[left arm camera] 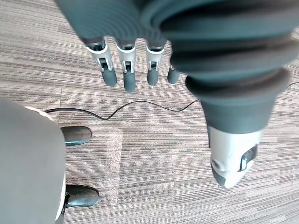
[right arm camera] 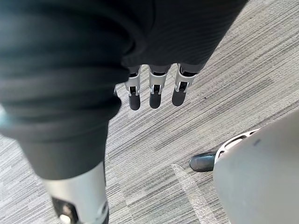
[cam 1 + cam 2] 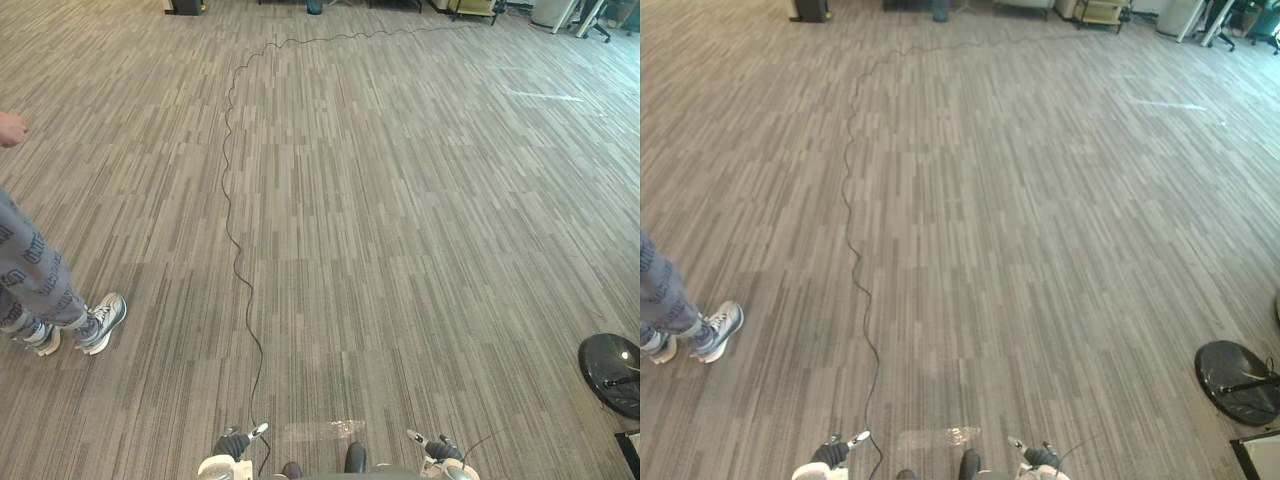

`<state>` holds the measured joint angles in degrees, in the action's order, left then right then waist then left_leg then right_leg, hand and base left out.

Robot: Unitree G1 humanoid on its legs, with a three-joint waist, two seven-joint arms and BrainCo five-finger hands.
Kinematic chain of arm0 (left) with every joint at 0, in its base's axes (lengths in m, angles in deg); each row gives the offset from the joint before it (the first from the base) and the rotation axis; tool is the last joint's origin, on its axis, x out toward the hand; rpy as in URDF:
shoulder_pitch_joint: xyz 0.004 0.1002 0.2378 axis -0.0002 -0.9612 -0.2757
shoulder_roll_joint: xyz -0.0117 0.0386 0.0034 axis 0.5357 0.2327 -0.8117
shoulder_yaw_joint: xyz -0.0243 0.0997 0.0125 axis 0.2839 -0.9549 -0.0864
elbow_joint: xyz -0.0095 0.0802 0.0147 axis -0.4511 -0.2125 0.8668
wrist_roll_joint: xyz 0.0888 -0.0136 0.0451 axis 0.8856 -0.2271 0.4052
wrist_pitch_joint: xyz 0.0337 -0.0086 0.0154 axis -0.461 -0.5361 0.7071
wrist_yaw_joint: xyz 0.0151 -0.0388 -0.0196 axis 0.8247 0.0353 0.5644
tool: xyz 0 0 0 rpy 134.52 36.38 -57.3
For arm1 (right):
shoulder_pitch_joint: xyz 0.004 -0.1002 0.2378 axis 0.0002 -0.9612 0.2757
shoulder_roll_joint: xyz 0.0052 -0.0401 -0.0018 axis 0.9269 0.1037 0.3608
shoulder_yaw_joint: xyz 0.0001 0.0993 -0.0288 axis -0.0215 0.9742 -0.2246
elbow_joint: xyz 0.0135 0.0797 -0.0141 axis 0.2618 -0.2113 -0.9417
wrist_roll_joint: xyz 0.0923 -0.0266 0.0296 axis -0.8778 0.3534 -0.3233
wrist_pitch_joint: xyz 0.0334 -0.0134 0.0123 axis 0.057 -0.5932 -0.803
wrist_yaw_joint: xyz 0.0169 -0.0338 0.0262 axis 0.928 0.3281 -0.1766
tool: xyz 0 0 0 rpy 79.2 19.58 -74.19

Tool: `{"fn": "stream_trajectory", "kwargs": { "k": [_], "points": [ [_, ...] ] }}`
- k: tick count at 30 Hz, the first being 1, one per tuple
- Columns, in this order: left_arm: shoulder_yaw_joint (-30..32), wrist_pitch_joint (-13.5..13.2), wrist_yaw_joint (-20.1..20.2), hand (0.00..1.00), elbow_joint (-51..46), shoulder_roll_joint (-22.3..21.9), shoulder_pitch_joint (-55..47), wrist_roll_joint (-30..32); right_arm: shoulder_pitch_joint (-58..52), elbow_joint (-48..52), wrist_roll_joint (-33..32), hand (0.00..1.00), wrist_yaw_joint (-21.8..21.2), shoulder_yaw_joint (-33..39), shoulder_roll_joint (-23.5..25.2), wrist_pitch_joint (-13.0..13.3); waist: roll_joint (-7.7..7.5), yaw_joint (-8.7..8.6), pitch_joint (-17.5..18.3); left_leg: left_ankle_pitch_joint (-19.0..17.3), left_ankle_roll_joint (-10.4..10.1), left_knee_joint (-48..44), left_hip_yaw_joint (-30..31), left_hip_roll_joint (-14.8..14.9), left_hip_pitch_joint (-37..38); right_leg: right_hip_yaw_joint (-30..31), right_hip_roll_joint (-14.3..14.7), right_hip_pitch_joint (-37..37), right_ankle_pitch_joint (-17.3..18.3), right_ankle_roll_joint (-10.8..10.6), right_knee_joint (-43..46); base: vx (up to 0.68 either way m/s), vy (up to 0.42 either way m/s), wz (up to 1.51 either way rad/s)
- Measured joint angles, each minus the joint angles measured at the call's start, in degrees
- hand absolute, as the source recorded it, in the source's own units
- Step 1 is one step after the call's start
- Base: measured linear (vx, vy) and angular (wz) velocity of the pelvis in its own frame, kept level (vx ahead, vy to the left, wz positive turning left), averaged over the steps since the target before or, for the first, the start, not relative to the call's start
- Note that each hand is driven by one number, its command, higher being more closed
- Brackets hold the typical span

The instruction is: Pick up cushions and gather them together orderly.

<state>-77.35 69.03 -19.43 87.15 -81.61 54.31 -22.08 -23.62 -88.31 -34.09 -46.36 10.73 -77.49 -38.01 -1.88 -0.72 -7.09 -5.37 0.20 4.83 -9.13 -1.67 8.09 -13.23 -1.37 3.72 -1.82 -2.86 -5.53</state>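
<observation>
The left hand (image 1: 126, 70) hangs with straight, relaxed fingers over bare carpet and holds nothing. The right hand (image 2: 156, 91) hangs the same way, loose and empty. In the head views both sit at the very bottom edge, either side of centre. Where the cushions lie cannot be told from here, so the step in hand is probably finding the first one, with nothing gathered yet.

The striped grey carpet (image 3: 400, 250) runs open up the middle of the frame. At the lower right edge lies a black round base (image 3: 612, 372), low and easy to catch with a foot if the robot turns that way. At the left edge, about mid-height, a person (image 3: 30, 270) stands in patterned grey trousers and pale sneakers (image 3: 100, 322), with a hand (image 3: 10, 128) showing higher up. They are near, so a turn or an arm swing to the left could bump them. Along the top edge stand a dark box (image 3: 185, 6) at upper left and some furniture (image 3: 590, 18) at upper right. Both are well apart from the robot, so they would likely matter only after a long walk.
</observation>
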Motion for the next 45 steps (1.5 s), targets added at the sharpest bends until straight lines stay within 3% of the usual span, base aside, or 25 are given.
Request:
{"fn": "stream_trajectory", "kwargs": {
  "k": [6,9,11,12,14,15,17,20,21,23,25,26,29,30,31,32,34,36,37,38,39,40,42,43,45],
  "points": [
    [0.2,0.0,0.0,0.0,0.0,0.2,0.1,-0.1,0.0,0.0,0.0,0.0,0.0,0.2,0.1,-0.2,-0.11,-0.1,-0.1,-1.1,-1.4,-1.5,-0.6,0.3,-1.5,-0.2,0.2,-0.5,1.7,1.2,0.4,0.0,-0.013,0.0],
    [1.2,0.0,0.2,0.0,-1.3,0.5,0.6,-1.1,0.1,0.4,-0.2,0.0,0.0,0.2,0.1,-0.2,-0.92,-0.12,-1.5,-6.4,-5.3,-21.3,-4.6,2.3,-10.3,-0.9,-0.8,-0.6,4.8,2.5,2.3,0.02,-0.085,0.19],
    [3.7,-0.1,0.2,0.0,-3.8,-0.1,0.7,-2.3,-0.3,1.7,-0.7,0.0,0.1,0.1,0.2,-0.2,-0.63,0.61,-3.0,-8.1,-4.6,-39.8,-9.5,7.2,-17.5,-0.9,-0.9,0.2,7.4,3.7,5.1,0.02,-0.113,0.05],
    [5.2,-0.3,0.2,0.0,-4.8,-1.1,0.5,-2.6,-0.7,3.1,-1.3,0.0,0.2,0.1,0.1,-0.2,0.44,1.11,-3.5,-10.1,-2.9,-47.5,-12.3,12.3,-20.3,-0.9,0.1,1.3,9.2,4.3,6.6,0.07,-0.046,-0.05],
    [5.8,-0.4,0.2,0.0,-5.2,-1.2,0.2,-3.6,-0.8,3.3,-1.2,0.0,0.2,0.1,-0.3,-0.2,1.03,1.11,-3.7,-11.4,-2.8,-49.4,-14.3,15.8,-22.7,-0.7,0.1,2.5,11.4,4.2,7.8,0.13,0.008,-0.02],
    [5.9,-0.5,0.2,0.0,-5.7,-1.2,0.1,-4.1,-0.7,3.4,-1.3,0.0,0.3,0.0,-0.3,-0.2,0.97,1.32,-3.6,-11.3,-2.8,-47.2,-14.9,16.3,-24.4,-0.4,-0.6,3.0,12.2,3.7,8.2,0.22,0.068,-0.09],
    [6.7,-0.6,0.2,0.0,-6.4,-1.5,0.3,-5.0,-0.3,3.4,-1.3,0.0,0.5,0.0,-0.6,-0.2,0.8,2.01,-3.6,-8.2,-3.4,-35.2,-15.6,14.1,-27.1,0.5,-3.2,3.6,13.4,2.0,7.9,0.39,0.184,-0.18],
    [7.6,-0.7,0.2,0.0,-7.1,-2.7,0.5,-5.4,0.4,3.3,-1.2,0.0,0.8,-0.1,-0.8,-0.2,1.11,3.88,-3.5,3.4,-3.9,-16.9,-15.1,10.4,-28.4,2.9,-5.9,4.6,14.9,-0.9,6.4,0.45,0.259,-0.48],
    [7.9,-0.9,0.3,0.0,-7.4,-2.8,0.6,-5.6,0.4,3.3,-1.2,0.0,0.9,-0.3,-0.5,-0.2,0.5,4.68,-3.1,7.7,-1.6,-17.4,-14.5,9.4,-28.2,4.1,-7.0,4.9,15.5,-1.7,6.2,0.51,0.274,-0.48],
    [8.0,-1.3,0.3,0.0,-7.5,-1.9,0.9,-5.5,0.7,4.1,-1.2,0.0,0.7,-0.6,2.0,0.0,-1.66,3.86,-2.6,2.1,1.1,-23.3,-14.5,8.2,-29.8,5.1,-9.1,5.1,13.9,-0.2,7.5,0.6,0.276,-0.05],
    [8.8,-1.3,0.3,0.0,-7.2,-1.3,0.9,-5.4,-0.1,4.3,-1.1,0.0,0.6,-0.7,3.1,0.0,-2.91,4.3,-1.7,-2.2,1.7,-27.9,-15.7,8.1,-29.2,7.4,-10.7,4.0,13.6,-0.7,12.9,0.56,0.246,0.0],
    [8.9,-1.2,0.2,0.0,-6.5,-1.3,0.9,-5.2,0.0,4.3,-1.1,0.0,0.4,-0.9,2.9,0.1,-3.03,4.18,-1.7,-4.6,2.1,-29.2,-16.1,8.1,-27.3,8.2,-11.3,2.6,12.4,-2.4,19.1,0.64,0.278,-0.2],
    [6.3,-0.6,0.1,0.0,-4.8,0.0,0.9,-4.1,0.3,4.4,-0.7,0.0,0.0,-2.1,2.1,0.5,-2.37,3.49,-2.0,-9.9,0.8,-26.9,-16.4,8.0,-18.8,11.2,-12.2,-6.5,4.1,-12.3,45.6,0.49,0.179,-0.22],
    [5.4,-0.1,0.1,0.0,-4.4,0.4,0.8,-3.9,0.5,4.6,-0.4,0.0,-0.2,-2.8,1.8,0.5,-2.2,3.14,-2.2,-10.8,0.6,-25.7,-16.5,7.9,-15.7,11.3,-12.2,-10.3,5.2,-11.7,54.8,0.55,0.071,-0.14],
    [4.6,0.0,-0.1,0.0,-4.3,0.3,0.9,-3.9,0.4,5.4,0.5,0.0,-0.4,-3.4,1.3,0.6,-1.84,2.99,-2.5,-11.4,0.0,-23.3,-16.7,7.9,-11.3,9.7,-11.9,-13.8,7.4,-9.5,62.0,0.46,0.013,-0.17],
    [4.0,0.0,-0.1,0.0,-4.4,0.0,0.6,-3.9,0.5,5.7,0.9,0.0,-0.4,-3.9,0.6,0.9,-1.1,2.77,-2.9,-11.6,-0.4,-20.2,-16.8,8.0,-6.8,6.5,-11.7,-16.5,10.0,-5.5,65.5,0.49,0.018,-0.18],
    [3.1,-0.1,-0.1,0.0,-4.4,-0.3,1.1,-4.4,0.7,6.8,1.0,0.0,-0.5,-4.9,-0.7,1.2,0.08,2.08,-3.4,-11.6,-0.8,-15.5,-17.2,8.2,-0.1,-0.4,-11.6,-22.4,15.1,-1.3,63.9,0.5,-0.011,0.03],
    [2.1,-0.1,-0.1,0.0,-4.3,-0.5,1.9,-4.6,2.2,6.8,0.9,0.0,-0.5,-5.6,-2.2,1.1,0.85,0.2,-4.1,-11.5,-1.0,-13.8,-17.1,8.9,3.8,-6.9,-11.1,-28.1,16.1,1.5,50.6,0.57,-0.117,0.36],
    [1.6,-0.2,-0.2,0.0,-4.1,-0.4,2.3,-4.6,2.6,6.9,0.9,0.0,-0.5,-5.9,-2.7,1.2,0.93,-0.21,-4.3,-11.5,-1.0,-13.5,-16.9,9.0,5.3,-8.6,-10.3,-29.4,13.6,2.2,42.0,0.59,-0.216,0.43],
    [1.1,-0.2,-0.2,0.0,-3.8,-0.1,2.5,-4.6,2.7,6.7,0.9,0.0,-0.5,-6.2,-3.1,1.0,0.6,-0.45,-4.6,-11.5,-1.0,-12.7,-16.3,8.8,7.6,-9.5,-8.9,-29.4,8.2,2.8,30.2,0.62,-0.242,0.49],
    [1.1,-0.4,-0.2,0.0,-3.4,0.6,2.5,-4.6,2.3,6.0,0.9,0.0,-0.6,-6.8,-3.3,0.9,-1.26,-0.98,-5.3,-11.5,-1.6,-11.9,-14.6,7.3,10.5,-8.7,-8.2,-27.7,-2.0,4.8,20.5,0.66,-0.24,0.35],
    [1.3,-0.4,-0.4,0.0,-2.3,-0.6,3.0,-4.6,3.6,4.9,1.2,0.0,-0.7,-6.4,-4.1,1.0,1.21,-1.19,-6.4,-11.0,-2.7,-10.9,-13.1,8.9,12.9,-8.5,-6.3,-26.6,-4.2,6.8,21.8,0.61,-0.21,-0.03],
    [1.3,-0.5,-0.1,0.0,-0.9,-1.4,3.3,-4.5,6.0,4.8,2.2,0.0,-0.8,-5.4,-4.6,1.0,2.56,-1.5,-6.7,-7.8,-3.7,-9.5,-8.5,8.8,13.1,-6.7,-5.6,-29.2,2.7,5.8,29.0,0.51,-0.212,-0.3],
    [1.3,-0.5,-0.2,0.0,-0.6,-1.8,3.1,-4.5,5.6,4.8,2.7,0.0,-1.1,-3.6,-4.3,1.0,3.01,-1.81,-6.8,-5.9,-5.7,-11.8,-7.1,10.0,14.1,-6.8,-5.4,-29.7,8.1,6.2,34.7,0.47,-0.26,-0.11],
    [1.5,-0.5,-0.1,0.0,-0.2,-2.6,3.0,-4.5,4.8,5.2,2.9,0.0,-1.2,-1.8,-4.2,0.8,4.35,-2.13,-7.1,-4.7,-7.4,-25.5,-3.0,14.6,10.7,-9.0,-3.7,-25.7,12.6,6.5,36.4,0.49,-0.245,0.13]
  ]
}}
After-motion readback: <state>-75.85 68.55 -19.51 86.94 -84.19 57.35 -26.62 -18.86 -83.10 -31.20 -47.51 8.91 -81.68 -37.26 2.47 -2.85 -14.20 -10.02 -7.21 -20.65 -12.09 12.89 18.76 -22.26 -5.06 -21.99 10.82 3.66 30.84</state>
